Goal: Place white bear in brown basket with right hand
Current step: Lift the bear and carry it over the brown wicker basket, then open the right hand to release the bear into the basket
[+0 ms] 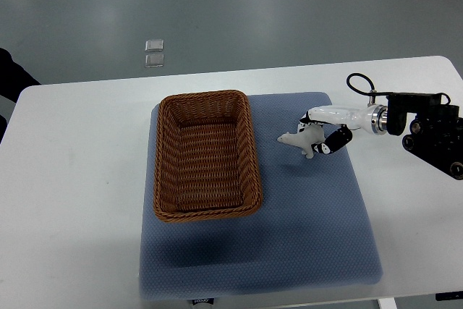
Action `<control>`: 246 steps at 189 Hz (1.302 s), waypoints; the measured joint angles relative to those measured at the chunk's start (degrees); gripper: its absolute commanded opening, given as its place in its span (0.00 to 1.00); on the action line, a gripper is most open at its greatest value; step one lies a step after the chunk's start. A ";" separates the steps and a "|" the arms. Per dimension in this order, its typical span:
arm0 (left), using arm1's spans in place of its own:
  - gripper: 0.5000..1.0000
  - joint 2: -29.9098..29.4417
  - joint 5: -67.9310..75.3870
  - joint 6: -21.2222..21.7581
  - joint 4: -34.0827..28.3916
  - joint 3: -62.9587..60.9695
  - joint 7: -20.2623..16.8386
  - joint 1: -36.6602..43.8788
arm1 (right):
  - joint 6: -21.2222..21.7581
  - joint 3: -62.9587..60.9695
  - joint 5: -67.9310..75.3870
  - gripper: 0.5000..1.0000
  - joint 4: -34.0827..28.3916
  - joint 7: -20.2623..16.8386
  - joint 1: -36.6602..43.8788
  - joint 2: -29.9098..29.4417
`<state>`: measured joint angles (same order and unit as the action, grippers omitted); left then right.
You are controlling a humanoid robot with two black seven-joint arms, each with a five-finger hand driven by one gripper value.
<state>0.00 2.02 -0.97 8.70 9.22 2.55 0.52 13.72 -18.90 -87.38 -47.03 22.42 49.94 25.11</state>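
The white bear [298,140] is a small toy figure, held just above the blue mat to the right of the brown basket [206,211]. My right hand [323,134] comes in from the right edge and its fingers are curled around the bear's right end; a faint shadow lies under the bear. The basket is a rectangular wicker one, empty, standing on the left half of the mat. The bear is outside the basket, a short gap from its right rim. My left arm is mostly out of view.
The blue mat [311,229] lies on a white table [72,179]. Two small clear squares [153,53] lie on the grey floor beyond the table. A dark part of my left arm shows at the left edge.
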 measured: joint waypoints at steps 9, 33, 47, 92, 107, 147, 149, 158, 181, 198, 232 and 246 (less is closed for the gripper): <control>1.00 0.00 0.00 0.00 0.00 0.00 0.00 0.00 | -0.42 0.00 -0.02 0.00 0.00 0.00 0.25 0.09; 1.00 0.00 0.00 0.00 0.00 0.00 0.00 0.01 | -1.17 0.01 -0.02 0.00 -0.26 0.00 1.77 0.53; 1.00 0.00 0.00 0.00 0.00 0.00 0.00 0.00 | -1.27 0.01 -0.02 0.00 -1.31 0.00 3.31 0.98; 1.00 0.00 0.00 0.00 0.00 0.00 0.00 0.00 | -0.89 0.35 0.06 0.00 -6.76 0.07 9.30 2.29; 1.00 0.00 0.00 0.00 0.00 0.00 0.00 0.00 | -0.82 1.99 0.05 0.00 -7.74 0.07 11.56 1.76; 1.00 0.00 0.00 0.00 0.00 0.00 0.00 0.00 | -0.83 9.29 -0.27 0.00 -8.22 0.07 17.83 -4.46; 1.00 0.00 0.00 0.00 0.00 0.00 0.00 0.00 | -0.84 9.65 -0.33 0.00 -8.22 0.07 18.04 -4.90; 1.00 0.00 0.00 0.00 0.00 0.00 0.00 -0.02 | -0.90 11.35 -0.52 0.00 -8.05 0.04 18.97 -7.20; 1.00 0.00 0.00 0.00 0.00 0.00 0.00 0.01 | -0.96 14.36 -0.84 0.00 -6.99 0.00 20.36 -11.64; 1.00 0.00 0.00 0.00 0.00 0.00 0.00 0.01 | -0.90 15.24 -1.34 0.07 -6.05 -0.10 20.88 -13.62; 1.00 0.00 0.00 0.00 0.00 -0.01 0.00 0.01 | -0.89 15.52 -1.64 0.63 -4.95 -0.84 21.25 -15.49; 1.00 0.00 0.00 0.00 0.00 -0.01 0.00 0.00 | -1.11 15.52 -1.63 0.72 -4.86 -1.07 21.25 -15.58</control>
<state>0.00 2.02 -0.97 8.70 9.22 2.55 0.52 12.61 -3.39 -89.02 -51.88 21.34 71.19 9.52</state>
